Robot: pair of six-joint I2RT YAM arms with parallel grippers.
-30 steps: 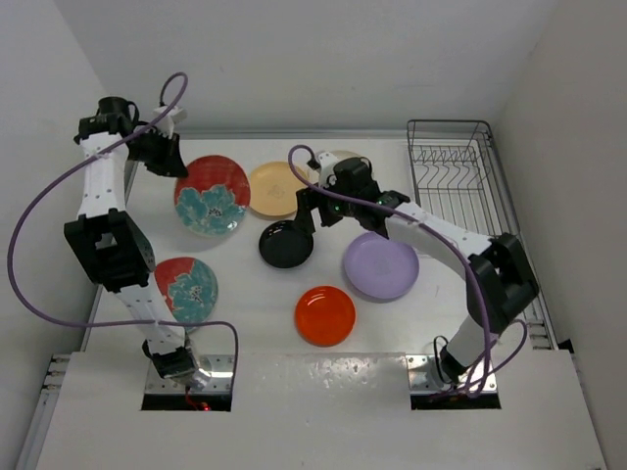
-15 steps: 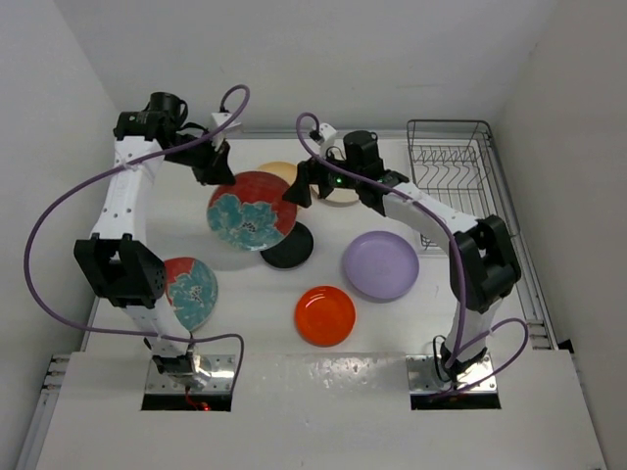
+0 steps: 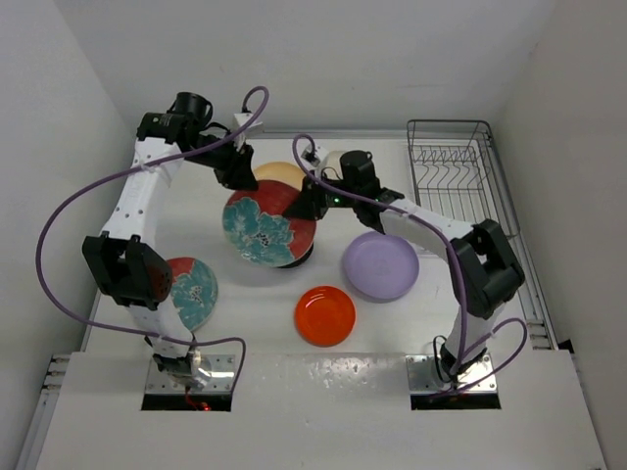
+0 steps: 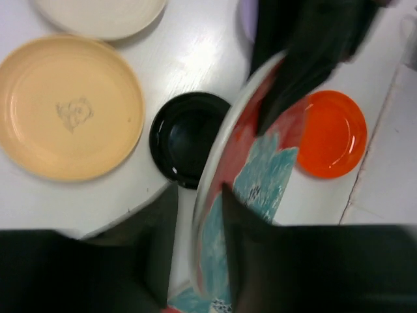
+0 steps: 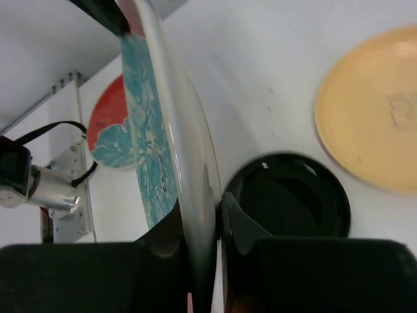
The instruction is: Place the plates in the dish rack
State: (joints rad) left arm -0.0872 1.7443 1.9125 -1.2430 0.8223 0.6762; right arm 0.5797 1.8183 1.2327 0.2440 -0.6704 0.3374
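Gripping red floral plate [image 3: 266, 227] above white table [image 3: 245, 305] — left hand [image 3: 238, 179] letting go, right hand [image 3: 306, 204] clamped, white walls [image 3: 392, 69]

red floral plate [image 3: 266, 229] gripped by right pincer, left pincer letting go

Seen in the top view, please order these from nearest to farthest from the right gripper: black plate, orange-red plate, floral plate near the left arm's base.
1. black plate: beside the right gripper, partly under the held floral plate.
2. orange-red plate: front centre.
3. second floral plate: far left.

A white table [image 3: 260, 311] — boxed in by plain white walls [image 3: 372, 59] on three sides.
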